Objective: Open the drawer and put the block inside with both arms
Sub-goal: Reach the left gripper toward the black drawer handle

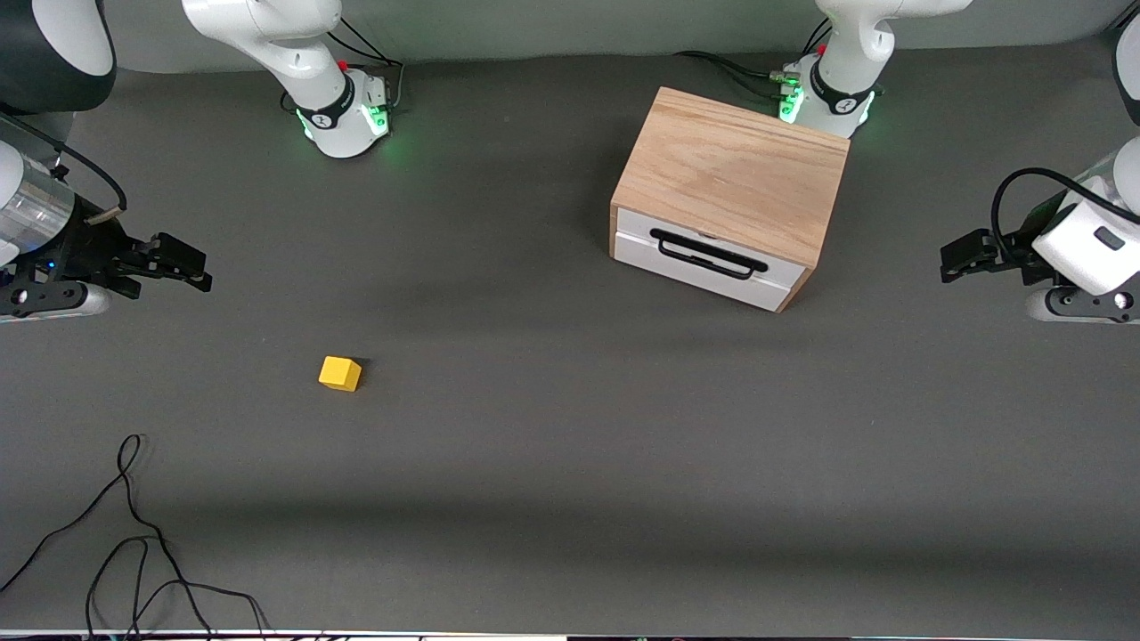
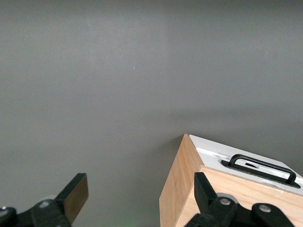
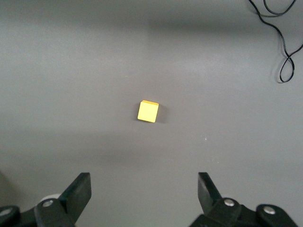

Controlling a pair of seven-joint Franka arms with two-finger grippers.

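The light oak cabinet (image 1: 735, 174) stands toward the left arm's end of the table. Its drawer (image 1: 708, 258), white-fronted with a black wire handle (image 1: 708, 254), is shut and faces the front camera. The cabinet's corner and handle also show in the left wrist view (image 2: 258, 168). The yellow block (image 1: 340, 373) lies on the grey table toward the right arm's end, and in the right wrist view (image 3: 148, 111). My left gripper (image 1: 951, 258) is open and empty beside the cabinet, apart from it. My right gripper (image 1: 183, 263) is open and empty, up over the table's end, apart from the block.
A loose black cable (image 1: 134, 543) lies on the table near the front edge at the right arm's end; it also shows in the right wrist view (image 3: 281, 42). The arms' green-lit bases (image 1: 347, 111) stand along the table's back.
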